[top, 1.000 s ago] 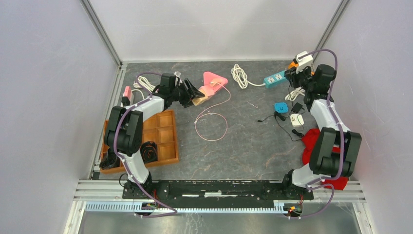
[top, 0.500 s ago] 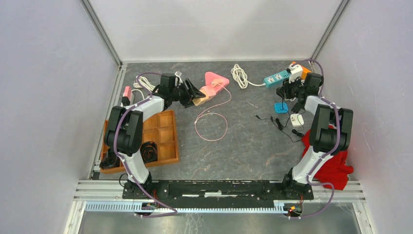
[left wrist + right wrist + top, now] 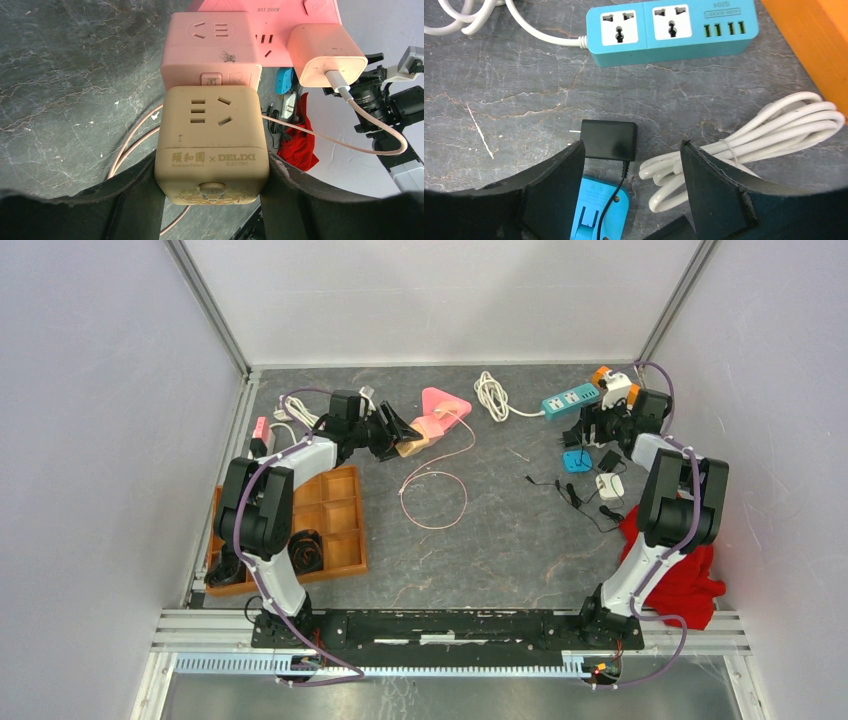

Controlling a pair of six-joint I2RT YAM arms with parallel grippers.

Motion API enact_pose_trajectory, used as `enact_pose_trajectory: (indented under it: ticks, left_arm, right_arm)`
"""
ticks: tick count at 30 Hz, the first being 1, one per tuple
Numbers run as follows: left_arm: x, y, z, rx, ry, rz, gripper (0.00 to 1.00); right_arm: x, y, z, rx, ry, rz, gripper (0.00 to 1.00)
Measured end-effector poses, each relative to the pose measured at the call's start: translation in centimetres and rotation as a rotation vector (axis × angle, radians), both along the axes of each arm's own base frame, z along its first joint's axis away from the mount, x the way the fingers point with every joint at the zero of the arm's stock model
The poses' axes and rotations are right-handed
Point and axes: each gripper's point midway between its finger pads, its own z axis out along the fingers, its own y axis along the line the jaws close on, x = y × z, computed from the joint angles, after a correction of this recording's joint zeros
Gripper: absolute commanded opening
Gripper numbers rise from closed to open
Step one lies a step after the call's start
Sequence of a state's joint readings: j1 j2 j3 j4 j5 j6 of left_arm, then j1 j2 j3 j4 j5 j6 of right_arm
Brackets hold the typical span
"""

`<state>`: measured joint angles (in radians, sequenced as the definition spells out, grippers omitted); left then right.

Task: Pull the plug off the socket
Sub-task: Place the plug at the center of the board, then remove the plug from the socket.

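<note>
This is a robotics lab test cell. Plain white panel walls [image 3: 450, 295] in silver aluminium framing [image 3: 208, 308] enclose a dark grey stone-patterned tabletop [image 3: 500, 540]. White-and-black robot arms [image 3: 268, 510] are bolted to a black base rail [image 3: 430, 626].

Beige cube socket [image 3: 212, 145] gripped, pink charger [image 3: 325, 54] beyond

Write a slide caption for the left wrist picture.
Left tool grips a beige cube socket touching a pink cube; pink charger plugged in behind.
</note>
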<state>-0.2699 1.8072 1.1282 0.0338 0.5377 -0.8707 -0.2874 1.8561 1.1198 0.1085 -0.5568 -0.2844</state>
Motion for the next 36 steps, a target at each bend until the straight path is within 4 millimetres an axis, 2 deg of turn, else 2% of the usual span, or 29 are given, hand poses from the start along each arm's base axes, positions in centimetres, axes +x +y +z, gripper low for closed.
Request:
enact_pose_trajectory:
  ticks: [3,7,12,17,23,31,36]
  left_arm:
    - [0.0,-0.1,0.1,-0.006,-0.004,-0.006,0.02]
    - [0.1,-0.3,0.5,-0.020,-0.021,-0.018,0.02]
    - [0.1,-0.5,0.8,-0.029,-0.030,-0.027,0.02]
    - [0.1,-0.7,1.2,-0.043,-0.043,-0.041,0.02]
    - [-0.1,-1.3,2.0,-0.076,-0.073,-0.079,0.02]
    - [-0.9,-2.8,3.8,-0.141,-0.139,-0.171,0.02]
    - [-1.4,-3.7,4.7,-0.176,-0.177,-0.223,0.02]
  right_arm:
    - [-0.1,-0.5,1.0,-0.002,-0.022,-0.006,0.76]
    - [-0.8,-0.2,3.9,0.009,-0.089,0.022,0.76]
    - [-1.9,1.7,7.4,0.053,-0.192,0.110,0.76]
    - [-3.5,4.1,9.4,0.122,-0.260,0.207,0.77]
    - [-4.9,6.9,10.7,0.171,-0.310,0.332,0.78]
    - [-6.6,12.2,11.2,0.156,-0.352,0.517,0.80]
    - [-7.0,14.4,11.5,0.206,-0.349,0.545,0.80]
